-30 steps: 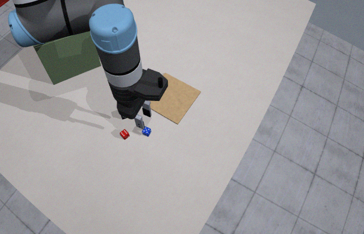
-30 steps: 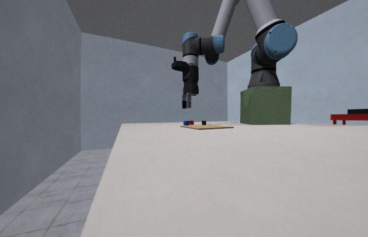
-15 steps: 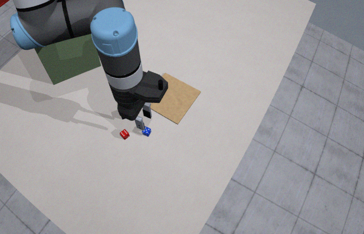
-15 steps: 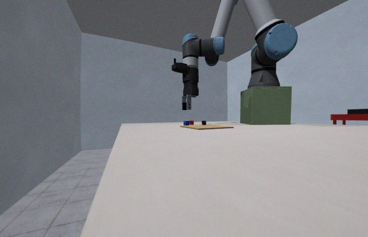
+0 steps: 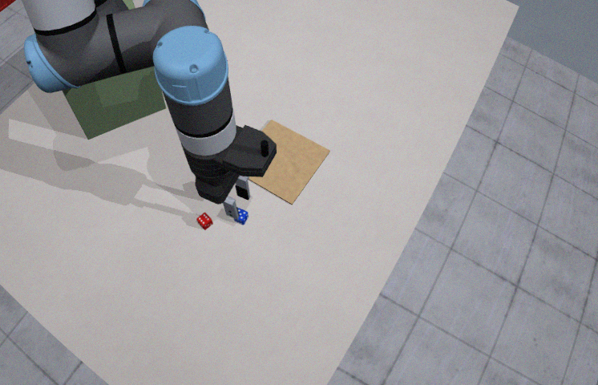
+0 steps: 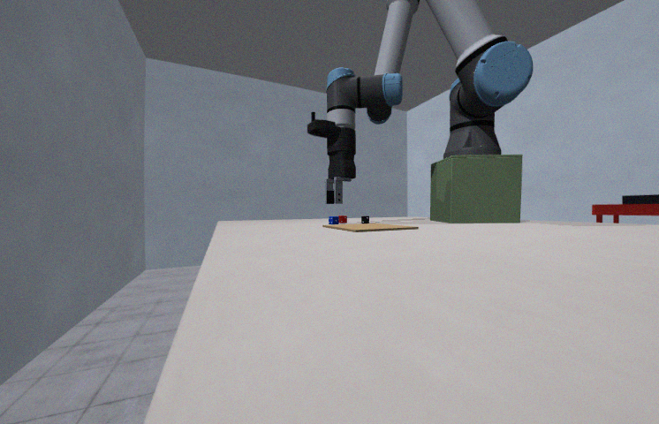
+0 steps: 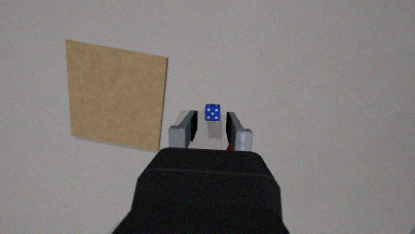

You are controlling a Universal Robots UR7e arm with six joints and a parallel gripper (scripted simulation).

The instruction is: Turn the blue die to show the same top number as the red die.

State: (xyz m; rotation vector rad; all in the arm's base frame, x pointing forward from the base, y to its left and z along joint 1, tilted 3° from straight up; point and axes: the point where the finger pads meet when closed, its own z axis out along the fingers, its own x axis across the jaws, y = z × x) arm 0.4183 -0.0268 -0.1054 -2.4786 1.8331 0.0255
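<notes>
We have the claw [image 5: 239, 206] [image 6: 334, 202] [image 7: 211, 120] pointing straight down above the worktop [image 5: 245, 295] [image 6: 401, 314] [image 7: 302, 58], its fingers parted fairly wide with nothing between them. In the exterior view we see its tips above the dice, apart from them.

Our blue die [image 5: 243, 216] [image 6: 333, 220] [image 7: 212, 112] lies flat on the worktop, off the mat [image 5: 295, 164] [image 6: 370, 228] [image 7: 117, 95], with five pips on top. In the wrist view it shows just beyond the gap between the fingers, touching neither.

The red die [image 5: 204, 220] [image 6: 343, 219] [image 7: 230, 147] lies near the blue one, apart from it, on the side toward the worktop's lower-left edge in the top view. Its upper face appears to show six, so the two numbers do not match. In the wrist view one finger hides most of it.

The tan mat lies flat, nearer than both these dice to the worktop's long right edge in the top view. We find a black die [image 6: 365, 219] toward the worktop's far edge in the exterior view, between the red die and the green pedestal [image 5: 121, 123] [image 6: 486, 194]; we cannot read its top. The blue and red dice sit nearer that view's far-left corner.
</notes>
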